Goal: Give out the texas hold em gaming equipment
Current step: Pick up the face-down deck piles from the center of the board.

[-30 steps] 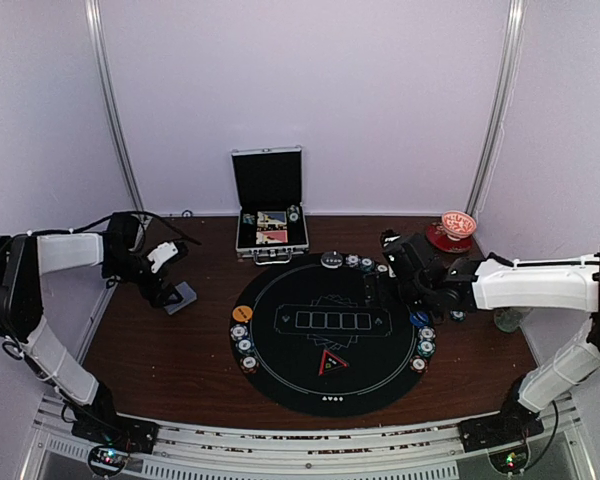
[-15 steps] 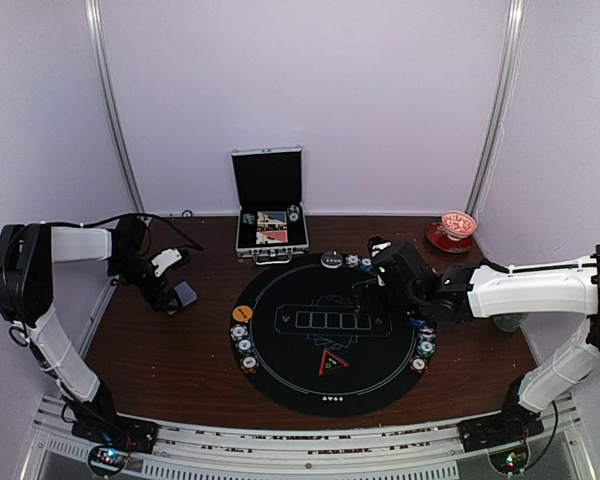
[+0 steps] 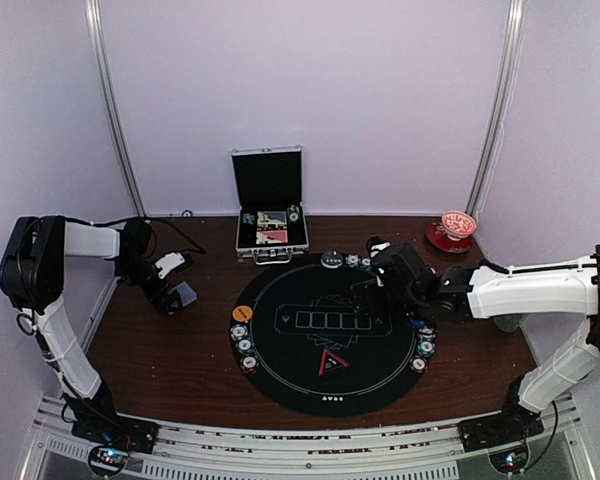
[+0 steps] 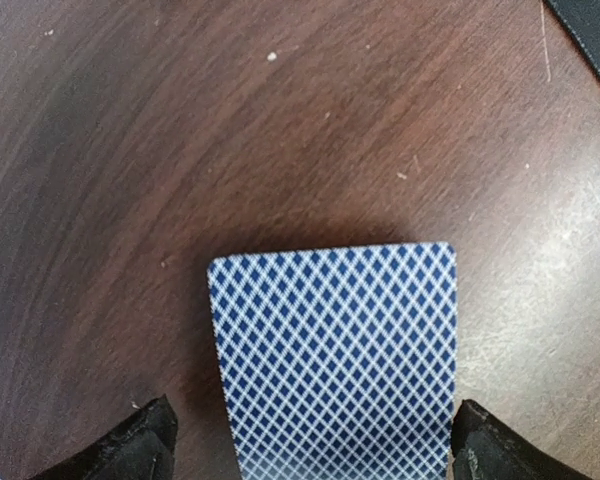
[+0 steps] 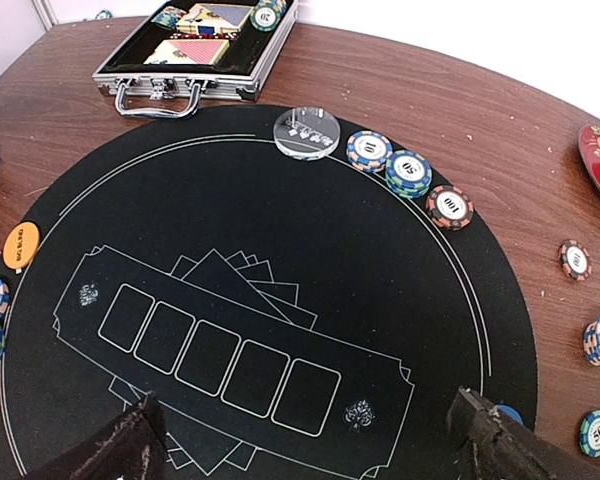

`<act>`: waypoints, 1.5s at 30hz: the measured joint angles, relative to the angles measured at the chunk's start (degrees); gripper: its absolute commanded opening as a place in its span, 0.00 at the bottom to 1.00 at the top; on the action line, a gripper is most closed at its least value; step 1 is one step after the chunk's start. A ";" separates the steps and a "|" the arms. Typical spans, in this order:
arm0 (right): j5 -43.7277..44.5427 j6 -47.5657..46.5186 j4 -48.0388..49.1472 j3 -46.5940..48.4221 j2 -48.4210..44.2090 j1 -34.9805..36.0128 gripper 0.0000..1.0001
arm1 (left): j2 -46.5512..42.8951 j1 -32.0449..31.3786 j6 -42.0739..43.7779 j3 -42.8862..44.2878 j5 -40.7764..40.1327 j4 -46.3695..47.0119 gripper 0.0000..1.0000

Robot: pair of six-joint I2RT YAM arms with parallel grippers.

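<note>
From above: my left gripper [image 3: 168, 283] is over the table [image 3: 160, 350] left of the mat [image 3: 280, 375], the card deck [image 3: 183, 296] at its tip. My right gripper [image 3: 372, 285] hangs over the mat.

Left wrist: my fingers [image 4: 130, 450] stand wide beside the deck. They do not grasp it yet, so I should close them before lifting.

Right wrist: the jaws are spread and empty. I would approach the rim chips [image 5: 408, 172] straight down.

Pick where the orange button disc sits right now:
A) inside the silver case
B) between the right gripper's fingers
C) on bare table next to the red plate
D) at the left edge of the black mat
D: in the right wrist view the orange disc lies at the left edge of the black mat, well away from the case and the plate.
</note>
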 measured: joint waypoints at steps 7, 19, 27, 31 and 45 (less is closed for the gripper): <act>-0.02 -0.24 0.20 0.00 0.00 0.28 1.00 | 1.20 -0.02 0.02 1.03 -0.68 -0.26 0.98; -0.04 -0.48 0.26 0.00 0.00 0.68 1.00 | 2.01 -1.27 1.22 1.81 -1.97 -1.20 0.92; -0.04 -0.52 0.44 0.00 0.00 0.79 1.00 | 2.82 -1.31 2.36 2.64 -1.31 -2.64 0.82; -0.04 -0.61 0.52 0.00 0.00 0.81 1.00 | 3.10 -1.31 3.41 2.89 -0.48 -3.30 0.76; -0.04 -0.90 0.59 0.02 0.00 0.81 1.00 | 4.13 -1.33 5.03 3.87 1.20 -3.23 0.83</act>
